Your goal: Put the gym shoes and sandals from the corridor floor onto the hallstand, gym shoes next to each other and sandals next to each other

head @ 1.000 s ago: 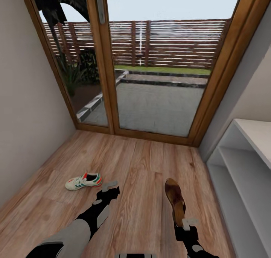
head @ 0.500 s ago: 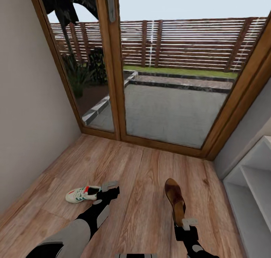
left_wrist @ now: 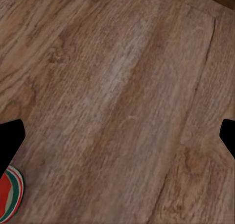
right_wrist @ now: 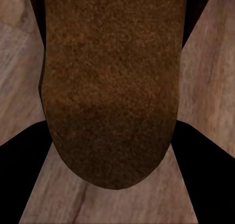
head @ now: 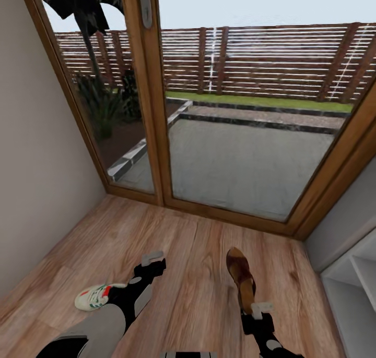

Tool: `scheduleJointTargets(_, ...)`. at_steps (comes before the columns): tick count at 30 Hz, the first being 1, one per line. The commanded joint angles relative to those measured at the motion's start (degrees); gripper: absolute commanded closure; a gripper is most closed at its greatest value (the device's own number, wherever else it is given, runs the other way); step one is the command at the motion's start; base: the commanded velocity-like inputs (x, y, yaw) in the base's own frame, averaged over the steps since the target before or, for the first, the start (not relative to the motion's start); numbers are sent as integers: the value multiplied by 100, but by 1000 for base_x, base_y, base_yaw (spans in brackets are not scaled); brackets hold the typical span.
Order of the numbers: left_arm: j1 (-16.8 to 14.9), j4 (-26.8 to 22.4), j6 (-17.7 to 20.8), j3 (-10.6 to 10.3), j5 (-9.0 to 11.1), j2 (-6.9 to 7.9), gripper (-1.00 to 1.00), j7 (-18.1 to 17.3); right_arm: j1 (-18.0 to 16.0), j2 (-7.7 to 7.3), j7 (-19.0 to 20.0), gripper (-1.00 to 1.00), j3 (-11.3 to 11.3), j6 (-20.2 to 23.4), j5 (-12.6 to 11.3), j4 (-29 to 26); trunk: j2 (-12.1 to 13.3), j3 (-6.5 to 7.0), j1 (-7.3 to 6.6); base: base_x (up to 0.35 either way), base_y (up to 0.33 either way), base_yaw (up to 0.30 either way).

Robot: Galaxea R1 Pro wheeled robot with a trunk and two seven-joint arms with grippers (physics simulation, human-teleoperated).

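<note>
Brown sandal [head: 241,281] clamped in right gripper [head: 254,310]; wood floor [head: 193,259] beyond.

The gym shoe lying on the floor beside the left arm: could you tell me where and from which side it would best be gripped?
Probably across the ankle collar of the gym shoe, coming from above with the left gripper. It lies upright on its sole on the corridor floor, opening upward, so one finger could enter it. The forearm hides its heel end.

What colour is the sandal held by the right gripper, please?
Brown; the sandal shows best in the right wrist view.
</note>
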Motion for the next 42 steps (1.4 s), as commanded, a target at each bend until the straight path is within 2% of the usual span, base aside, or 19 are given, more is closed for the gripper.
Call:
scheduleJointTargets(1, -3, 5, -25, 25, 35, -3, -100, -4, -3, 1, -54, 100, 72, -4, 132, 3, -2, -5, 2, 347, -66, 2)
scheduleJointTargets(2, -3, 6, -27, 25, 35, -3, -100, -4, -3, 1, -54, 100, 173, -3, 227, 0, -2, -5, 2, 341, -53, 2)
scheduleJointTargets(3, -3, 5, -41, 25, 35, -3, -100, -5, -3, 0, -54, 100, 897, -1, 805, -24, -2, -5, 2, 192, -17, 1)
scheduleJointTargets(8, -3, 2, -60, 25, 35, -3, -100, -84, -3, 0, -54, 100, 1311, -3, 1103, -101, -2, -5, 2, 101, -9, 0)
scheduleJointTargets(12, -3, -1, -66, 31, 35, -3, -100, -316, -3, 0, -27, 100, 1412, -11, 1176, -211, -2, -5, 2, 27, -2, 0)
scheduleJointTargets(14, -3, -1, -68, 33, 35, -3, -100, -412, -3, 2, 152, 100, 1441, -14, 1187, -347, -2, -5, 2, 8, -1, 0)
scheduleJointTargets(19, -3, -2, -69, 34, 41, -3, -100, -462, -3, 35, 1068, 100, 1454, -8, 1177, -429, -2, -5, 2, 3, 0, 0)
scheduleJointTargets(23, -3, -2, -69, 36, 43, -3, -100, -472, -3, 49, 1417, 100, 1453, -7, 1171, -447, -2, -5, 2, 1, 0, 0)
scheduleJointTargets(29, -3, -2, -69, 41, 44, -2, -100, -477, -3, 58, 1593, 100, 1452, -3, 1168, -456, -2, -5, 2, 0, 0, 0)
scheduleJointTargets(42, -3, -42, -74, 51, 51, 13, -100, -471, -3, 61, 1649, 100, 1444, -1, 1167, -458, -2, -5, 2, 116, -119, 0)
